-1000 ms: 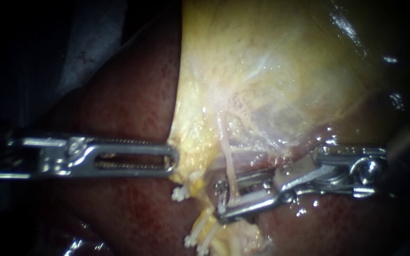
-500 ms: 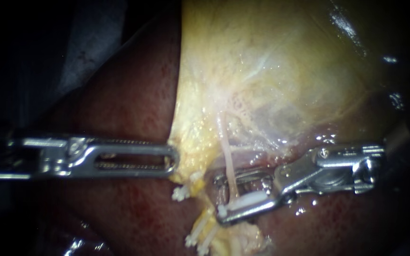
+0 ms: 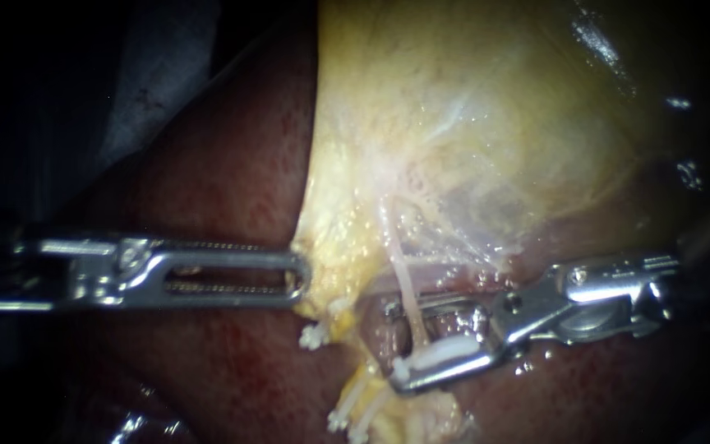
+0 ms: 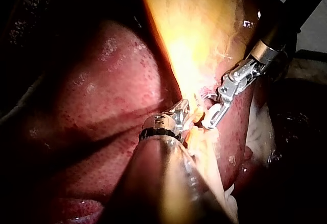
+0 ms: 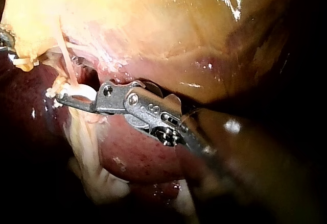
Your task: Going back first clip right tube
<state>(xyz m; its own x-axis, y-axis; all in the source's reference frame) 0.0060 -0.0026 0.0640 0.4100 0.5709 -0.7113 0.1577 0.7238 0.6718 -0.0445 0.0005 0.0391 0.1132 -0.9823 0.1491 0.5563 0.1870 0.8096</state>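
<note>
Left instrument clamped, right instrument gaping

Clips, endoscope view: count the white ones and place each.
4. One clip on the thin tube at the right instrument tip; a second clip beside the left instrument tip, at the gallbladder edge; two more clips lower down, together. Others may be hidden.

Surgical lab bench setup. Evidence: a bare dark-red liver and a yellow gallbladder under close, bright light, dark all round. Slim metal left instrument and right instrument come in from opposite sides. Small white clips sit at the gallbladder's lower edge. Grey cloth lies behind the liver.
</note>
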